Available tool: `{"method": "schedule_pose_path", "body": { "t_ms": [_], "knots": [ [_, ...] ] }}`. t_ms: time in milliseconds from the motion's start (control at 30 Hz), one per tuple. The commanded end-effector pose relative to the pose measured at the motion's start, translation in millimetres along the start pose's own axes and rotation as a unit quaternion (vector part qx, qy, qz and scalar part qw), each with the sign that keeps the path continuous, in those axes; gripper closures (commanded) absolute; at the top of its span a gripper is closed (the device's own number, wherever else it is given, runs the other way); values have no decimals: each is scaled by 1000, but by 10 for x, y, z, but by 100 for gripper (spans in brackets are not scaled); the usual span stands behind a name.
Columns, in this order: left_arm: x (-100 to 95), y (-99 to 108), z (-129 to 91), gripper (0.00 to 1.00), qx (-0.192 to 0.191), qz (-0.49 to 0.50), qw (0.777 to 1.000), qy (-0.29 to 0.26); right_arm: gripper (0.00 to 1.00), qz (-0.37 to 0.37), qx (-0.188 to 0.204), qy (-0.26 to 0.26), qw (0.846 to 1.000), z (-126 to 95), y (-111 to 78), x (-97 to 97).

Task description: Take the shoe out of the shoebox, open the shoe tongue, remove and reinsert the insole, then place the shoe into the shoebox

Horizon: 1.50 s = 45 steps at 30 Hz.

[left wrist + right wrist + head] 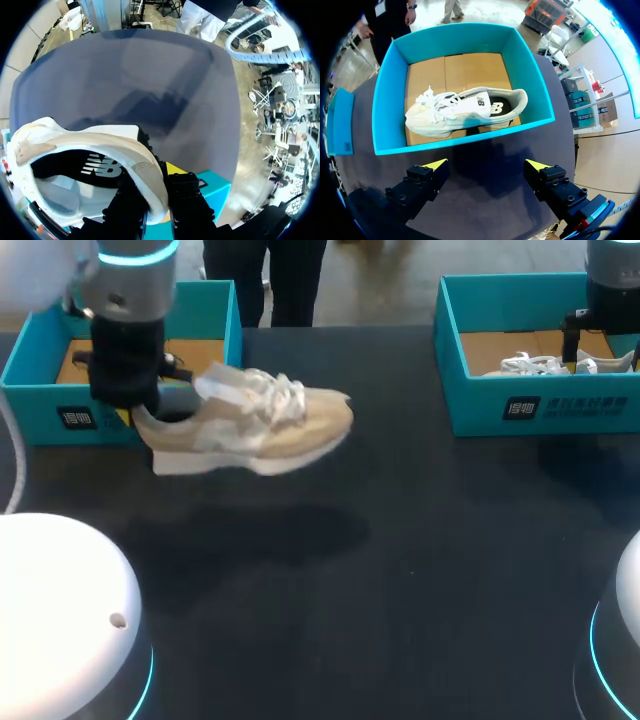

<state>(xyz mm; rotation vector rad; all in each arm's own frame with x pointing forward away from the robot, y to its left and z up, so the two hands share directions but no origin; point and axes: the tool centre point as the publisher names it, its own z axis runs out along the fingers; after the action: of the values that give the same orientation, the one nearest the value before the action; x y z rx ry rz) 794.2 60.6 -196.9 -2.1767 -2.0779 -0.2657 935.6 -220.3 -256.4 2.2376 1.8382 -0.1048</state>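
Tabletop [400,570], dark and matte, fills the near ground of the head view. Above it the left gripper [130,416] holds a beige shoe [260,425] clear of the surface, toe pointing toward the robot's right, with its shadow on the table beneath. The left wrist view shows the grip. There the left gripper's fingers are closed on the shoe's heel collar, one inside the opening and one outside. That view also shows a dark insole bearing a white logo.

Just behind the shoe stands the left shoebox [40,390], teal, with a cardboard floor and a dark label [75,418] with white print on its front wall.

At the far right the right shoebox [540,405], also teal with printed marks on its front, holds a white shoe [555,365]. The right wrist view shows this shoe sitting upright. It also shows the right gripper [486,165] before the box's front wall, fingers spread wide and holding nothing.
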Motion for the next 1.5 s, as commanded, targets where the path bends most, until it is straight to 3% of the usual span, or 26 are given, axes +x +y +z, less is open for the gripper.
{"method": "schedule_pose_path", "body": {
  "t_ms": [33, 367, 833, 1500],
  "knots": [
    [-185, -192, 5, 100, -61, 4, 998, 2, 0, 1, -1, 1, 1000, 2, -11, -2],
    [-626, -516, 65, 100, -67, 19, 998, 1, 0, 1, -1, 1, 1000, 2, -11, -2],
    [-1007, -666, 189, 100, -72, 4, 997, 30, 0, 1, -1, 1, 1000, 2, -11, -2],
    [-1467, -614, 922, 100, -61, -15, 997, 55, 0, 1, -1, 1, 1000, 2, -11, -2]
  ]
}}
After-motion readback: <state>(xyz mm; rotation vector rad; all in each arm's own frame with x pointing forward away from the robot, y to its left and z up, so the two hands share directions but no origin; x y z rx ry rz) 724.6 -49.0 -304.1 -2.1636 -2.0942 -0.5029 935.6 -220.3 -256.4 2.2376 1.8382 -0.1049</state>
